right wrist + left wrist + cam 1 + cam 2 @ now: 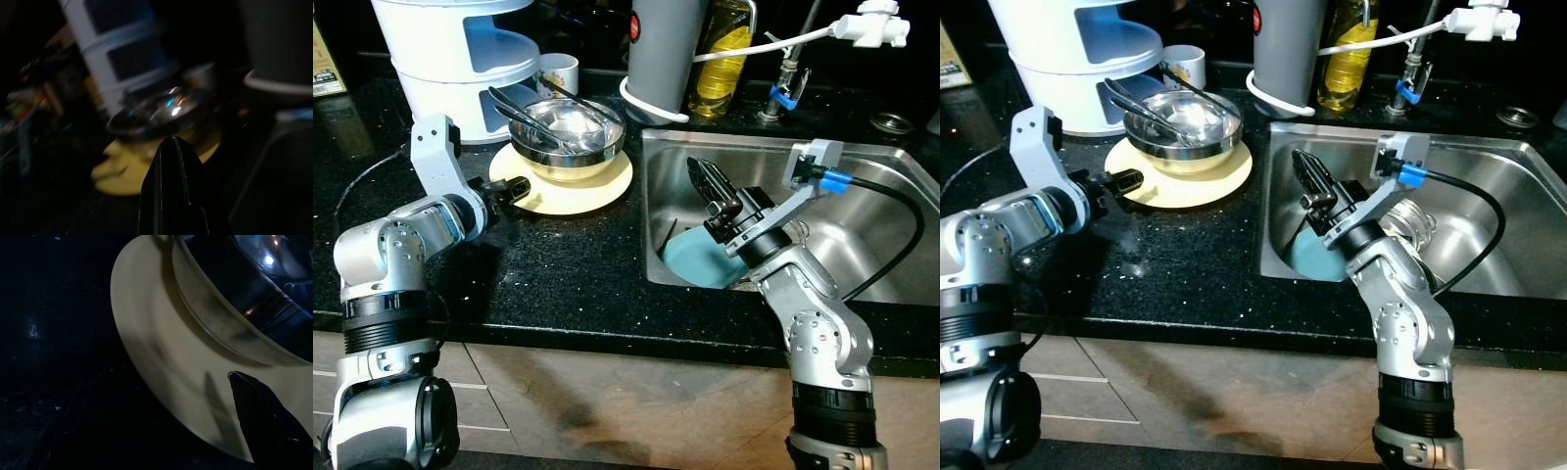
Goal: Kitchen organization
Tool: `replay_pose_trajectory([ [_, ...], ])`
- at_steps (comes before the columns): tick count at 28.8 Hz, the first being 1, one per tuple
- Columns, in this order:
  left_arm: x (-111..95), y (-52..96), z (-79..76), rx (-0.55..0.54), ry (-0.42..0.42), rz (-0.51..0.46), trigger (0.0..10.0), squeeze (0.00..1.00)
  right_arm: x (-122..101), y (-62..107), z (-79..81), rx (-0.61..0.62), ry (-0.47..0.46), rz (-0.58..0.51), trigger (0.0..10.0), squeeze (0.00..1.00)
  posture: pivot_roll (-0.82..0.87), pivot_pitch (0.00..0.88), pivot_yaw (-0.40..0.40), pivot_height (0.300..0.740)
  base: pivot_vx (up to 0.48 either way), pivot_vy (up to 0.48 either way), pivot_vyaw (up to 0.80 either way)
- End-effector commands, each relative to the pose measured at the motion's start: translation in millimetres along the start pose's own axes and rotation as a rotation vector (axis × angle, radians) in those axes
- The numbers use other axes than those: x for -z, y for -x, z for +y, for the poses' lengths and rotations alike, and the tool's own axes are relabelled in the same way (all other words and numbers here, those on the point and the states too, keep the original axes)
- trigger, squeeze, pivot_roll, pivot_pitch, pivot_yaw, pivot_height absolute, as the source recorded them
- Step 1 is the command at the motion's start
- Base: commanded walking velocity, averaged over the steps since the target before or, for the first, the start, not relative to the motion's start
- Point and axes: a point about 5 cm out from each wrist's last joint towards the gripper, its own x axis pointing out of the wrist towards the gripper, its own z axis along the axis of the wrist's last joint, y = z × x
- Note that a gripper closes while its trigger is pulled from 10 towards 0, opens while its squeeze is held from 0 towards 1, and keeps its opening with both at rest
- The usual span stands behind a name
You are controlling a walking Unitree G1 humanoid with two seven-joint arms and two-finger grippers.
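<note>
A steel bowl (570, 127) holding metal tongs (524, 110) sits in a pale yellow bowl (570, 168) on a yellow plate (607, 186) on the black counter. My left gripper (514, 188) is at the plate's left rim; the left wrist view looks close along the yellow plate (161, 357). A teal plate (690, 259) leans in the sink's left corner. My right gripper (705, 181) is raised above it, shut and holding nothing, pointing toward the counter; its closed tip (171, 147) faces the bowl stack.
A steel sink (871, 162) fills the right side, with a glass jar (1417, 223) behind my right arm. At the back stand a white tiered appliance (460, 59), a white cup (560, 70), a grey canister (664, 49), an oil bottle (722, 59) and a tap with hose (867, 24).
</note>
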Motion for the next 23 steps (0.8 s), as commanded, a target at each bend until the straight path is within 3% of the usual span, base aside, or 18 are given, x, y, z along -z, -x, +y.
replay_pose_trajectory([
  [1, 19.9, -5.2, 4.9, -0.016, 0.022, 0.102, 10.0, 0.0, 7.5, 3.1, 10.8, -0.093, -0.009, 0.078, 10.0, 0.0, 0.06, 0.185, -0.028, 0.74, 0.0, 0.0, 0.0],
  [2, 20.3, -5.9, 7.0, -0.025, 0.022, 0.112, 10.0, 0.0, 13.2, 9.3, 17.2, -0.172, 0.005, 0.169, 10.0, 0.0, 0.06, 0.184, -0.026, 0.74, 0.0, 0.0, 0.0],
  [4, 20.7, -6.7, 9.9, -0.034, 0.032, 0.123, 10.0, 0.0, 18.5, 16.9, 24.7, -0.248, 0.026, 0.251, 10.0, 0.0, 0.06, 0.183, -0.025, 0.74, 0.0, 0.0, 0.0],
  [18, 18.8, -14.1, -0.4, 0.048, 0.113, 0.141, 10.0, 0.0, 20.7, 19.1, 35.5, -0.285, 0.02, 0.282, 10.0, 0.0, 0.06, 0.185, -0.019, 0.74, 0.0, 0.0, 0.0],
  [19, 18.5, -14.6, -0.9, 0.052, 0.12, 0.139, 8.7, 0.0, 20.6, 19.5, 35.8, -0.287, 0.018, 0.284, 10.0, 0.0, 0.06, 0.185, -0.02, 0.74, 0.0, 0.0, 0.0],
  [20, 17.5, -15.5, -1.4, 0.057, 0.142, 0.134, 0.0, 0.0, 20.9, 19.8, 36.1, -0.287, 0.016, 0.285, 10.0, 0.0, 0.06, 0.186, -0.021, 0.74, 0.0, 0.0, 0.0],
  [23, 17.0, -15.8, -1.6, 0.06, 0.148, 0.132, 0.0, 0.0, 21.2, 20.4, 35.9, -0.285, 0.016, 0.287, 10.0, 0.0, 0.06, 0.187, -0.021, 0.74, 0.0, 0.0, 0.0],
])
